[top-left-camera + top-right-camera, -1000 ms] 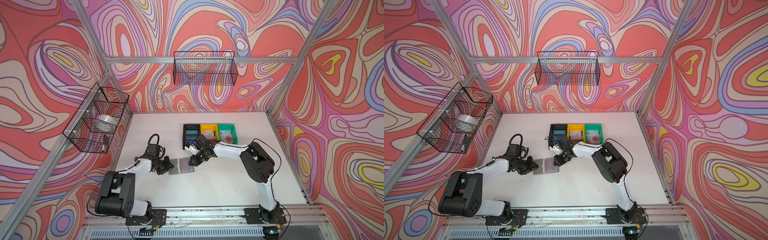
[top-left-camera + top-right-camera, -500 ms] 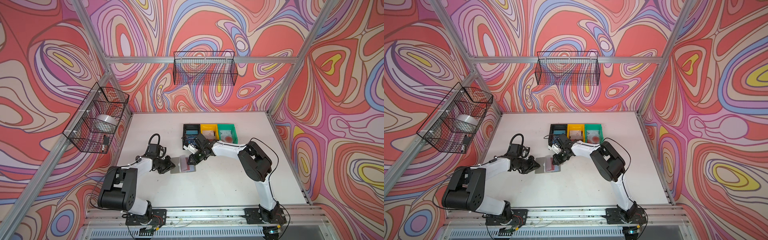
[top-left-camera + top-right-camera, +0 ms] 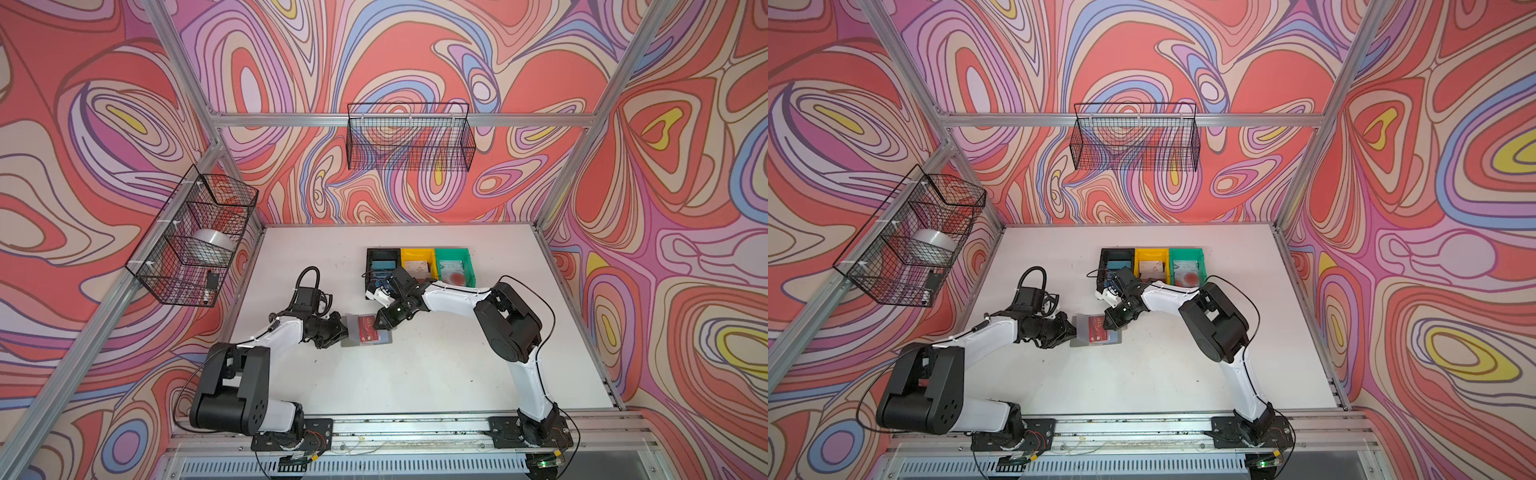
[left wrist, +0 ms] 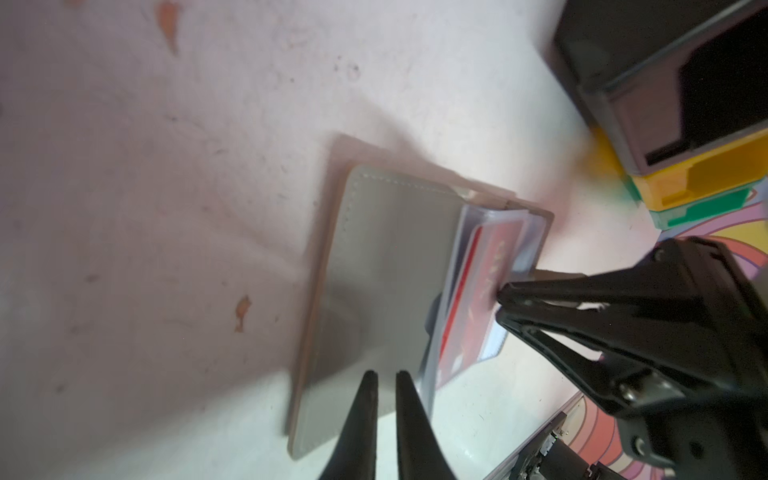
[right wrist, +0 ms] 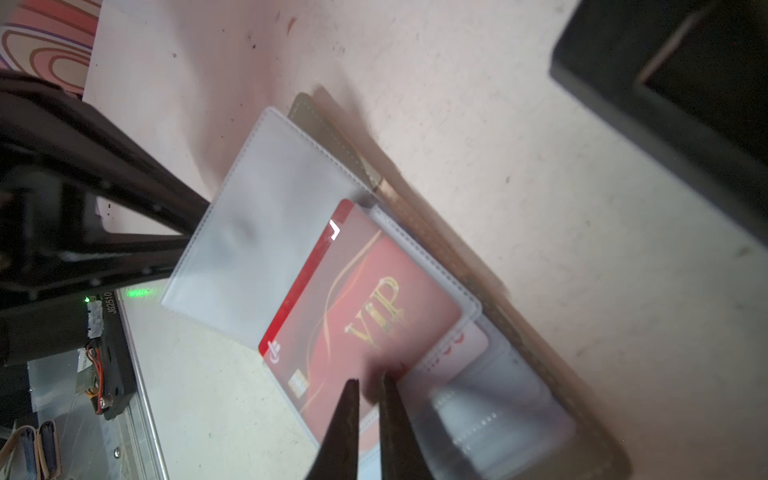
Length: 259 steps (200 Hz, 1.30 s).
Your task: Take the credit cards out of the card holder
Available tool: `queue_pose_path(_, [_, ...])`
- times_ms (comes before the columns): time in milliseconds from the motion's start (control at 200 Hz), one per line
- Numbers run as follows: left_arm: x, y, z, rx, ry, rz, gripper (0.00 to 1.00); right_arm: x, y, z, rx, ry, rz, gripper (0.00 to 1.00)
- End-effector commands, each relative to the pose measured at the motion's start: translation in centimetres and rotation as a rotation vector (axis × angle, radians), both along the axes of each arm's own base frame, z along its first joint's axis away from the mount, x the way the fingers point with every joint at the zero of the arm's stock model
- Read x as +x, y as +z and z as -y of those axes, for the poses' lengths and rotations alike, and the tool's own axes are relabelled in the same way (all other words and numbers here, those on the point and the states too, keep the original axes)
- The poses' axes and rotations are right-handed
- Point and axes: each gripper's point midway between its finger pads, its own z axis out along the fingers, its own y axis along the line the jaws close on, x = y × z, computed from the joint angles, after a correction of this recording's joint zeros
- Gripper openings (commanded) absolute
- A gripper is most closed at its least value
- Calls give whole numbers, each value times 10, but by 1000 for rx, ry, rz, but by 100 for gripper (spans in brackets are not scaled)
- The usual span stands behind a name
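The card holder lies open on the white table. A red card with gold lettering sits in a translucent pocket, a bare red strip showing along one edge. A whitish card peeks from under it. My right gripper is shut to a slit, both tips resting on the red card's face. My left gripper is also shut to a slit, tips against the holder's grey flap. In the right wrist view a pocket leaf hides those tips.
Black, yellow and green bins stand in a row just behind the right gripper, each with a card inside. Wire baskets hang on the left wall and back wall. A metal rail runs along the table's front edge.
My right gripper has slid a little to the left over the holder, onto the red card. The left gripper has stayed at the holder's left edge.
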Motion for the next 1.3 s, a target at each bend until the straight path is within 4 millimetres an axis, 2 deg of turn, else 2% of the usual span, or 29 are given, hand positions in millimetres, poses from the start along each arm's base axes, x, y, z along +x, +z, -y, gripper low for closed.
queue_pose_path(0, [3,34,-5,35,-3,64,32,-7,-22,5,-44,2,-40,13])
queue_pose_path(80, [5,46,2,-12,-18,118,38,-8,-23,6,-45,-2,-43,13])
queue_pose_path(195, [14,52,21,-154,-33,175,39,-8,-22,6,-42,-2,-41,13])
queue_pose_path(260, [15,45,26,-192,-28,160,37,-8,-22,6,-44,-2,-43,13])
queue_pose_path(546, [19,8,33,-165,-28,76,32,-9,-23,8,-49,-5,-43,14])
queue_pose_path(666, [19,2,33,-161,-30,61,28,-9,-22,8,-48,-9,-43,14])
queue_pose_path(866, [18,-9,30,-133,-25,48,28,-11,-24,9,-51,-7,-49,14])
queue_pose_path(1027, [21,-21,35,-169,-24,29,27,-11,-24,9,-53,-7,-51,13])
queue_pose_path(1292, [24,-26,36,-171,-32,26,25,-12,-25,11,-60,-6,-53,13])
